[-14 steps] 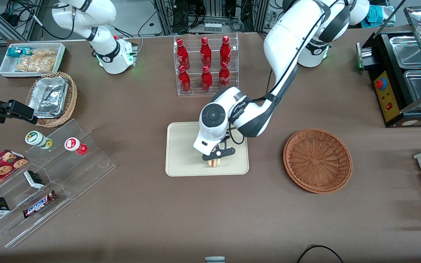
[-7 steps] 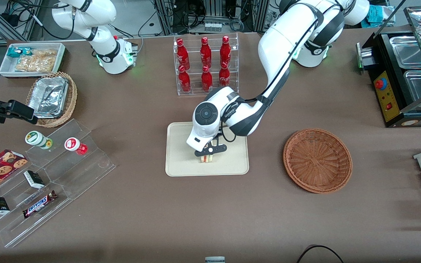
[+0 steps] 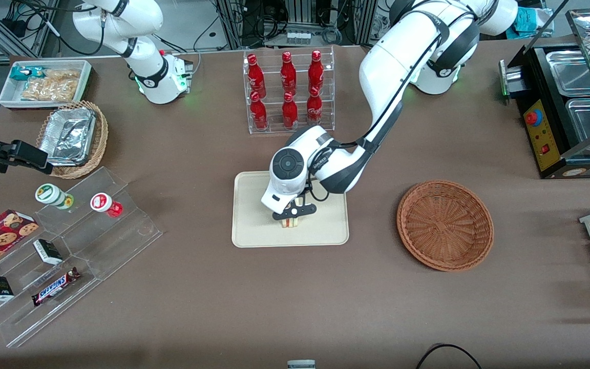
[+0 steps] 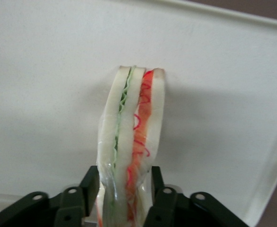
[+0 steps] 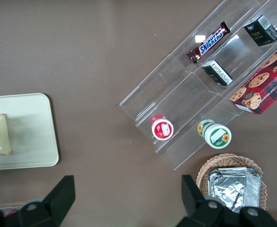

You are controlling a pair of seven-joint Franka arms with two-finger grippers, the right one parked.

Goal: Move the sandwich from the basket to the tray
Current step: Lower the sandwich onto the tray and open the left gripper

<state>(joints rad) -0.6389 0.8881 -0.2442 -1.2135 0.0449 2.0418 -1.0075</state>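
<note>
The gripper (image 3: 290, 216) hangs low over the tray (image 3: 254, 225), jaws opening around the sandwich (image 3: 290, 222), which stands on edge on the tray surface, filling edge toward the front camera. The basket (image 3: 444, 224) lies at 3 o'clock from the tray, apart from it.

In the wrist view, the fingers (image 4: 164, 201) are opening on either side of the sandwich (image 4: 133, 142) on the tray (image 4: 48, 94).

**Soft bread, matt plastic, woven cane**

The sandwich (image 4: 131, 142) is soft white bread under a clear, glossy film that wrinkles where the gripper (image 4: 124, 191) releases it on the tray (image 3: 254, 225); the gripper's fingers (image 4: 90, 187) are matt black plastic. The tray is smooth, matt cream plastic with a faint sheen. The basket (image 3: 444, 224) is rough reddish-brown wicker. The table (image 3: 295, 307) wears a dull brown covering. The arm (image 3: 325, 159) has a glossy white shell with black joints.
</note>
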